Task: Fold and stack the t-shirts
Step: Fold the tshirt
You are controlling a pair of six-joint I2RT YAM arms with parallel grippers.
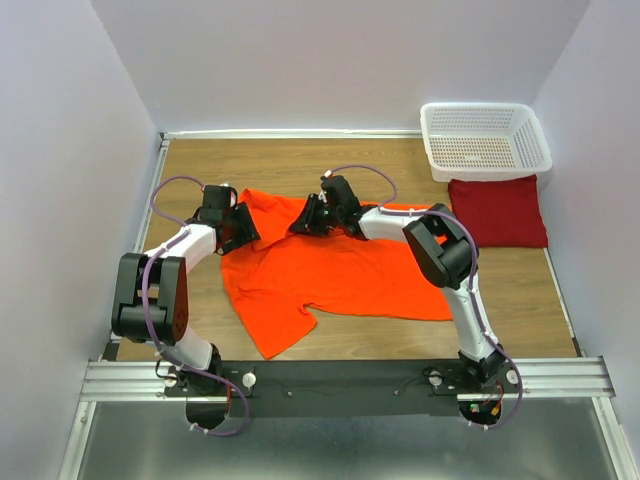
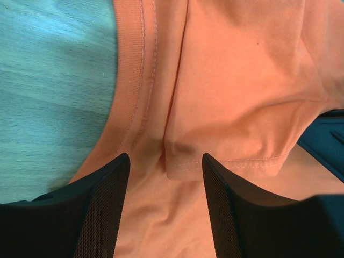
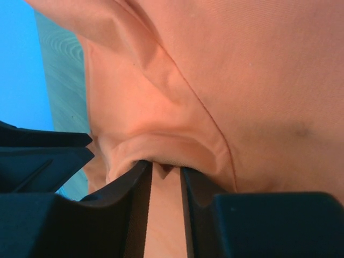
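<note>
Left wrist: orange t-shirt between parted jaws.

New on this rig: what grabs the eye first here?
The bright orange t-shirt lies spread on the table, with the left pincer open by its collar and the right pincer closing on a fold. A folded dark red t-shirt lies far right, on the near side of a white mesh basket.

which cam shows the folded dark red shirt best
The top external view: the dark red shirt lies whole as a folded rectangle beside the white basket. Both wrist views look at the orange shirt and show none of the red one.
</note>
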